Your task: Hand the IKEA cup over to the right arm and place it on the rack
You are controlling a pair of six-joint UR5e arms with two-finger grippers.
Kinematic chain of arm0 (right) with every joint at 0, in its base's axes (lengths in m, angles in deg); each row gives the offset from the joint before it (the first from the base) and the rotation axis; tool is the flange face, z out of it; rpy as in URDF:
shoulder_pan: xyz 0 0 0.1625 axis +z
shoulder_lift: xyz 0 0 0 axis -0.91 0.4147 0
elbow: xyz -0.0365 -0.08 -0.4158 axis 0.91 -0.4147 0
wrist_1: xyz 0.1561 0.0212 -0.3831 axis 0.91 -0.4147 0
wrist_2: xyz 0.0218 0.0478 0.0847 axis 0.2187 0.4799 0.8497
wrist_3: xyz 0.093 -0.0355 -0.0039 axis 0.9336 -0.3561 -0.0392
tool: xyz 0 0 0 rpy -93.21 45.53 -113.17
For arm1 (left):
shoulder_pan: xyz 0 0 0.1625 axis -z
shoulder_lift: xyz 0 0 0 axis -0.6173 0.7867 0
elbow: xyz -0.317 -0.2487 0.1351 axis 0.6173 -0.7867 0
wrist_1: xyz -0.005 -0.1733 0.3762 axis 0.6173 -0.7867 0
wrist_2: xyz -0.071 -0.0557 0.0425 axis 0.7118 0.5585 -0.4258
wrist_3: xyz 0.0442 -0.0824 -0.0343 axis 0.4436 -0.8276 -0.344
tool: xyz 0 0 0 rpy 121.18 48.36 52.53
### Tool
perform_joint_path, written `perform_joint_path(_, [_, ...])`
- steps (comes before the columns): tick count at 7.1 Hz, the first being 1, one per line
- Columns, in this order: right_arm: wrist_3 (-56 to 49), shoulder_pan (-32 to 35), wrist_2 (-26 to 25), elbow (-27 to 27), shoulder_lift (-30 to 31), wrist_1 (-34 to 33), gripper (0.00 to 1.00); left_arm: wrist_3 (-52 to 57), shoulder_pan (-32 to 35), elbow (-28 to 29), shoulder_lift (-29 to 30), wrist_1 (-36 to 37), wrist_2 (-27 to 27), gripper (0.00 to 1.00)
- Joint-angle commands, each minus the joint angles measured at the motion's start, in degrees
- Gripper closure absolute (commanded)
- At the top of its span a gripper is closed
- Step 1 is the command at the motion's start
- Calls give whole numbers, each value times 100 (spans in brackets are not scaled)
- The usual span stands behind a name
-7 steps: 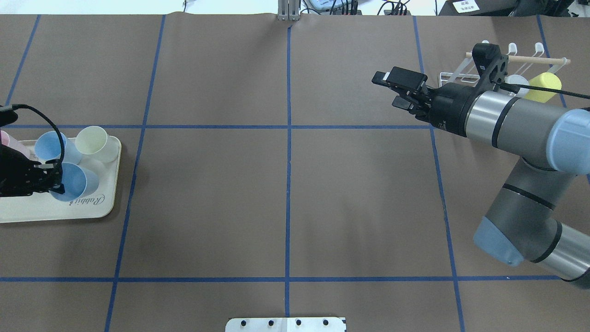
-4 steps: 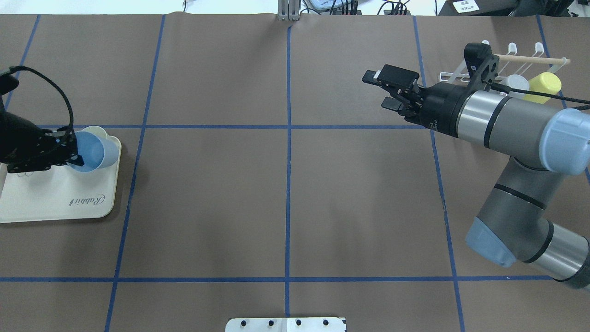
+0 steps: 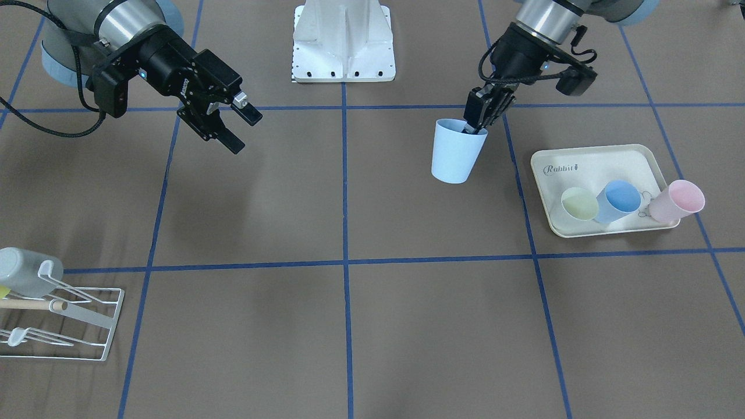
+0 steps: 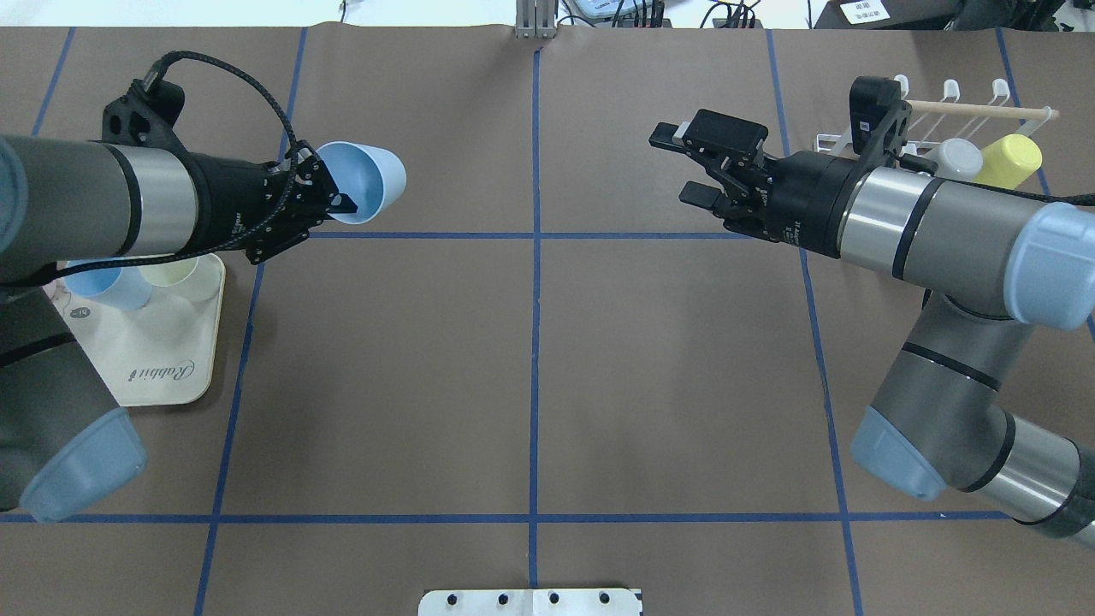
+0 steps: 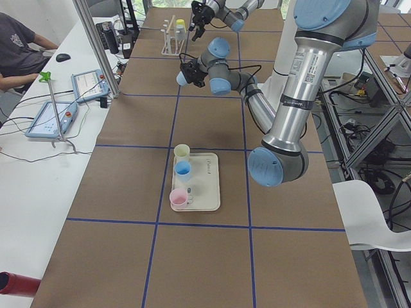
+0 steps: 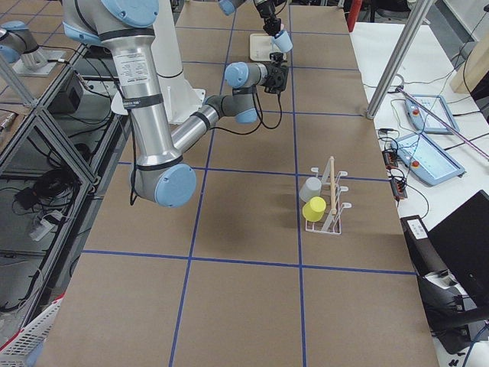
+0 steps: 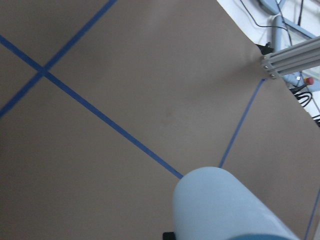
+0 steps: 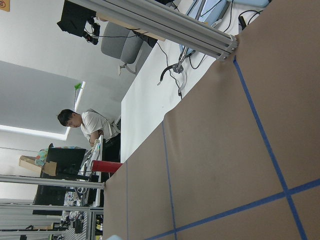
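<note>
Over the brown, blue-taped surface (image 4: 530,385), the left tool (image 4: 338,204) held the pale blue plastic cup (image 4: 369,180) aloft by its rim, well apart from the spread, empty right tool (image 4: 680,167); the handover seemingly next required closing that gap.

1. Six cups: one pale blue cup (image 3: 457,154) at upper centre of the front-facing view; three at right, a pale yellow cup (image 3: 579,204), blue cup (image 3: 621,201) and pink cup (image 3: 678,199); two at lower left, a grey cup (image 3: 23,270) and yellow cup (image 4: 1011,160).
2. One tray (image 3: 599,160), right.
3. One rack (image 3: 87,326), lower left.
4. Two grippers: right gripper (image 3: 249,135) upper left, left gripper (image 3: 476,123) upper right.
</note>
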Motion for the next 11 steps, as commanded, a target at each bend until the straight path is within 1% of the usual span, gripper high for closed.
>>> perform_joint_path(1, [628, -1, 131, -25, 3, 355, 0, -747, -370, 182, 16, -1661, -598, 100])
perform_joint_path(2, [919, -1, 132, -69, 3, 669, 0, -898, -554, 270, 25, -2400, -947, 100])
perform_joint_path(3, [1322, -9, 132, -87, -6, 968, 0, -908, -1164, 497, 42, -3112, -1795, 100])
perform_joint_path(4, [1587, -9, 132, -87, -6, 1111, 0, -873, -1727, 787, 251, -3633, -2482, 100])
perform_joint_path(5, [1842, -18, 123, -95, -15, 1251, 0, -864, -1837, 929, 419, -3786, -2619, 100])
perform_joint_path(7, [1862, -18, 132, -104, -15, 1279, 0, -855, -1944, 1017, 831, -3787, -2638, 100])
perform_joint_path(8, [1915, -36, 132, -104, -15, 1279, 0, -838, -1944, 1044, 894, -3918, -2682, 100])
perform_joint_path(9, [1959, -44, 132, -104, -15, 1279, 0, -838, -1953, 1192, 930, -4111, -2856, 100])
perform_joint_path(11, [1959, -88, 123, -104, -15, 1279, 0, -794, -2014, 1491, 1262, -4139, -2997, 100])
